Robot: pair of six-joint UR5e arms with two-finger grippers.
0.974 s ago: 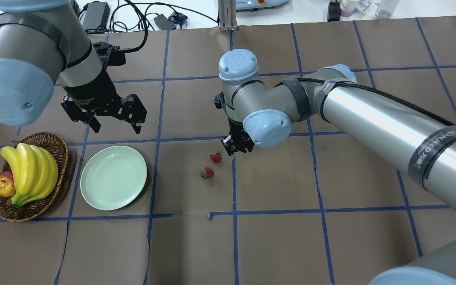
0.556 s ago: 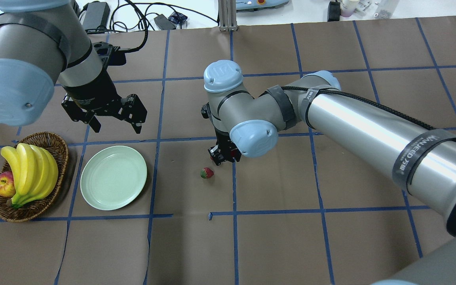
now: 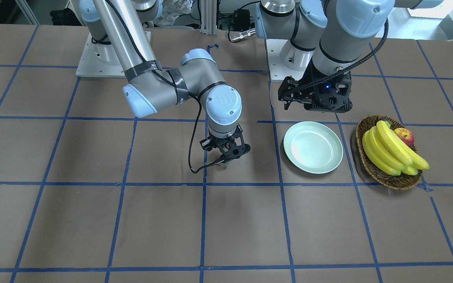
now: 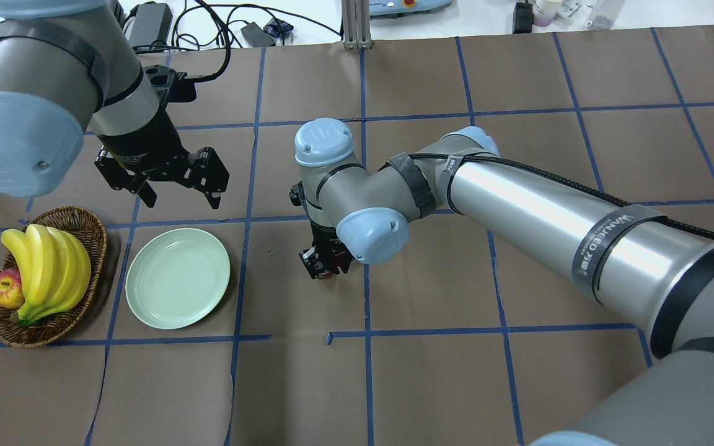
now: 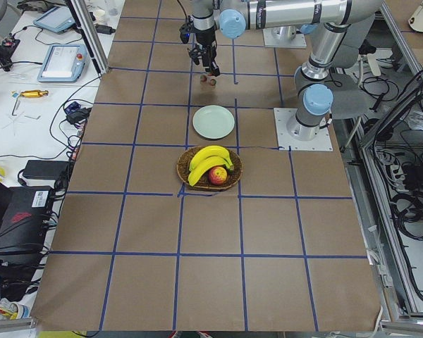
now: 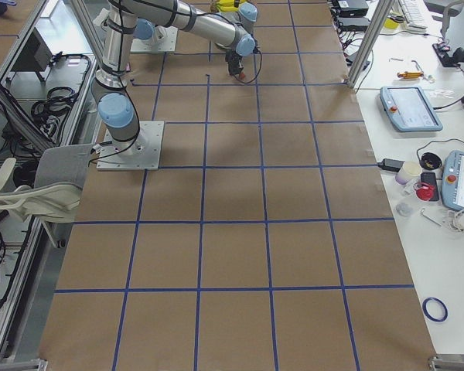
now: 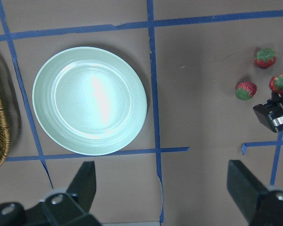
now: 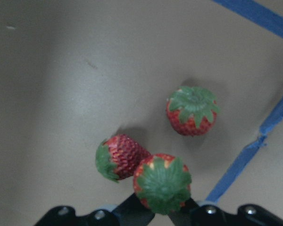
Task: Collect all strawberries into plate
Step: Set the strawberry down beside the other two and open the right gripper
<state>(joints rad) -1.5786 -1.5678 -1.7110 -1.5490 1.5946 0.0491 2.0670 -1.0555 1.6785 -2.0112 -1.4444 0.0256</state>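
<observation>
Three strawberries (image 8: pixel 192 110) (image 8: pixel 120 157) (image 8: pixel 162 182) were counted. There was one plate (image 4: pixel 177 279), one basket (image 4: pixel 100 248), one bunch of bananas (image 4: pixel 47 266), in which the single fruits could not be counted surely, and one apple (image 4: pixel 5 290). There was one worktop (image 4: pixel 431 384). Two pincers were seen, the left pincer (image 4: pixel 182 201) and the right pincer (image 4: pixel 325 269), on two arms (image 4: pixel 53 80) (image 4: pixel 537 210).

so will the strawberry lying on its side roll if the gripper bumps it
Likely, yes. The side-lying strawberry is rounded and tapered, so a nudge would probably roll it in a curve. It looks tiny beside the plate, so probably light and easily knocked. The held strawberry in the right gripper hangs close by it, so a bump seems possible.
</observation>
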